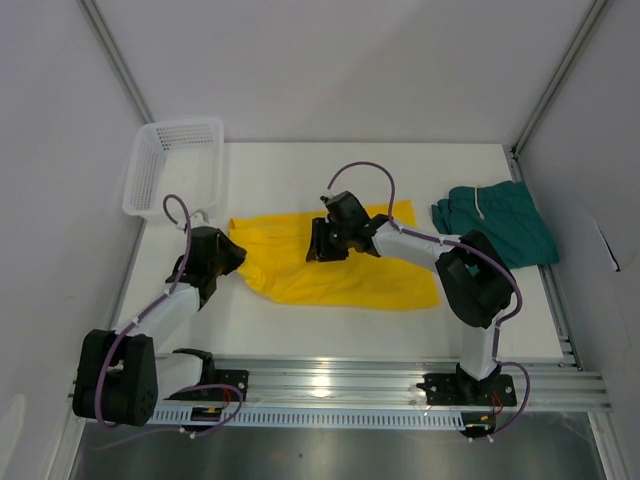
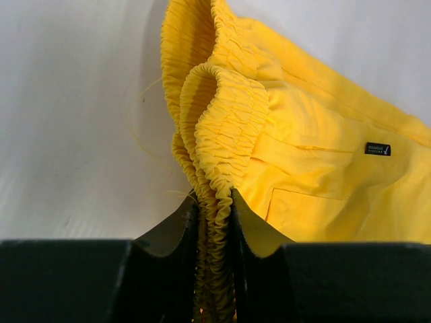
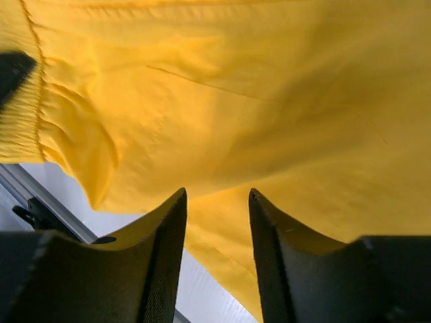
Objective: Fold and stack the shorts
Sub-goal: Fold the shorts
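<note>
White walls box in a pale counter (image 1: 330,320) that fills the middle of the overhead frame, with a white mesh basket (image 1: 175,165) at its upper left corner. Yellow shorts (image 1: 340,262) lie spread across the centre of the counter, and teal-green shorts (image 1: 497,224) with a white drawstring sit bunched at the right, close beside the yellow pair, probably parked there until the stacking step. At the left edge of the yellow pair the left end effector (image 2: 215,222) is clamped on the gathered elastic waistband (image 2: 222,114), which runs up between its fingers in the left wrist view; pinching the band there looks meant to anchor or lift that end for a fold. Near the centre of the overhead frame, the right end effector (image 3: 217,235) hangs over the yellow cloth with its jaws apart and nothing between them, so it holds nothing; I judge it is placed to take a fresh hold on the fabric. A small black label (image 2: 378,149) is sewn on the yellow shorts at the right of the left wrist view; its pale lettering is too small to read
</note>
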You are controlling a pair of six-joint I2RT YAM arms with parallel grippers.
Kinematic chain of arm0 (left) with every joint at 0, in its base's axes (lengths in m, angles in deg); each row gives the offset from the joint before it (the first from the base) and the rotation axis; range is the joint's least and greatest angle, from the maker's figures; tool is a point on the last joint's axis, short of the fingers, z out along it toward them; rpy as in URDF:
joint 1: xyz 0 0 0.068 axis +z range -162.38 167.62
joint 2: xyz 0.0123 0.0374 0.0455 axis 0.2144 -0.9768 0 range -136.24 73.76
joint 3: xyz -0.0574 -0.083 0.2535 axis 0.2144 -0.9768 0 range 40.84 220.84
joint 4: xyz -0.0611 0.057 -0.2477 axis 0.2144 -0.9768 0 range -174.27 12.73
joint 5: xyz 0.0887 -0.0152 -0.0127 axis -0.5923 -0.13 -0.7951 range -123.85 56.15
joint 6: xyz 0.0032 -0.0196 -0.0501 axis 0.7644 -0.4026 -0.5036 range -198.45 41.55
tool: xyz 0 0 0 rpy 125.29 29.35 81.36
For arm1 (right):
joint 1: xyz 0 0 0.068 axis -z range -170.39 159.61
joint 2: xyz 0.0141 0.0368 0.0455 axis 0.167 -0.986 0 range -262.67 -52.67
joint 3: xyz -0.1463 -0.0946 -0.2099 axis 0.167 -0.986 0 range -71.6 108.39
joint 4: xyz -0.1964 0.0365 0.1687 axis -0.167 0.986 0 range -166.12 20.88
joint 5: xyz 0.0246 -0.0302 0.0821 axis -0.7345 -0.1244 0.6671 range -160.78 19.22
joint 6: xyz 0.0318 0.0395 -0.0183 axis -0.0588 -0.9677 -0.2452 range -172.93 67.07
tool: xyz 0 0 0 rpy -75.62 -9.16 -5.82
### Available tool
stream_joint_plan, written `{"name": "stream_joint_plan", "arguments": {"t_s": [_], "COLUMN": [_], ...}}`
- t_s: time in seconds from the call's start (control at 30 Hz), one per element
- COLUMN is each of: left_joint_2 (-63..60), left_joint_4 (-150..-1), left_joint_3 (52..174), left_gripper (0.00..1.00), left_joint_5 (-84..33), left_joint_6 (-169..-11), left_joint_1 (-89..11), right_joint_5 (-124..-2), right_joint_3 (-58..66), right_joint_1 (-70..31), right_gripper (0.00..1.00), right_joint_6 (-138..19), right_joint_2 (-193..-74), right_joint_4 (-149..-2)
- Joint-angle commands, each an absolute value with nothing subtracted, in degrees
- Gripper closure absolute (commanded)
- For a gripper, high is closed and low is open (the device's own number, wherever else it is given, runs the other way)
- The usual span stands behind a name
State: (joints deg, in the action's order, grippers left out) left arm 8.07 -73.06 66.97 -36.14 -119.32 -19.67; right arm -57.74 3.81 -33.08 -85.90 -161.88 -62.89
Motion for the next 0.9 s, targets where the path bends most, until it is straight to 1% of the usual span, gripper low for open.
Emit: {"name": "stream_joint_plan", "arguments": {"t_s": [0.0,0.03,0.07,0.13,0.23,0.27,0.3,0.47,0.5,0.53,0.87], "left_joint_2": [11.0,11.4,11.6,12.3,13.2,13.1,12.9,11.4,11.3,11.1,10.7], "left_joint_4": [-80.1,-80.6,-81.2,-83.2,-82.4,-81.8,-81.3,-78.3,-78.1,-77.9,-75.3], "left_joint_3": [72.0,72.6,74.0,75.2,75.4,75.2,75.1,75.1,75.4,75.5,77.0], "left_gripper": [1.0,1.0,1.0,1.0,1.0,1.0,1.0,1.0,1.0,1.0,1.0], "left_joint_5": [-38.9,-39.0,-39.0,-40.0,-40.9,-41.0,-41.1,-40.1,-39.9,-39.8,-41.1], "left_joint_6": [-112.9,-112.1,-111.3,-109.6,-108.7,-108.3,-107.9,-106.6,-106.2,-106.0,-103.9], "left_joint_1": [-19.8,-19.8,-19.9,-20.0,-20.3,-20.4,-20.5,-20.6,-20.6,-20.6,-22.9], "right_joint_5": [-50.9,-48.0,-42.9,-37.9,-33.7,-28.5,-26.0,-21.3,-16.5,-14.5,-13.3], "right_joint_3": [2.8,2.8,3.2,4.3,7.7,8.1,9.1,13.1,14.0,14.5,22.2], "right_joint_1": [-31.7,-31.3,-30.4,-29.7,-28.5,-28.3,-28.2,-27.9,-27.8,-27.9,-27.8], "right_gripper": [0.59,0.59,0.82,1.0,1.0,1.0,1.0,1.0,1.0,1.0,1.0], "right_joint_6": [-85.4,-85.5,-85.1,-83.3,-80.0,-79.6,-79.1,-76.3,-76.0,-75.7,-77.9], "right_joint_2": [-163.0,-163.6,-164.1,-165.3,-166.4,-166.8,-167.3,-173.1,-174.2,-175.1,-186.8], "right_joint_4": [-63.1,-63.5,-63.5,-60.9,-55.0,-54.0,-52.0,-42.2,-41.4,-41.2,-38.6]}}
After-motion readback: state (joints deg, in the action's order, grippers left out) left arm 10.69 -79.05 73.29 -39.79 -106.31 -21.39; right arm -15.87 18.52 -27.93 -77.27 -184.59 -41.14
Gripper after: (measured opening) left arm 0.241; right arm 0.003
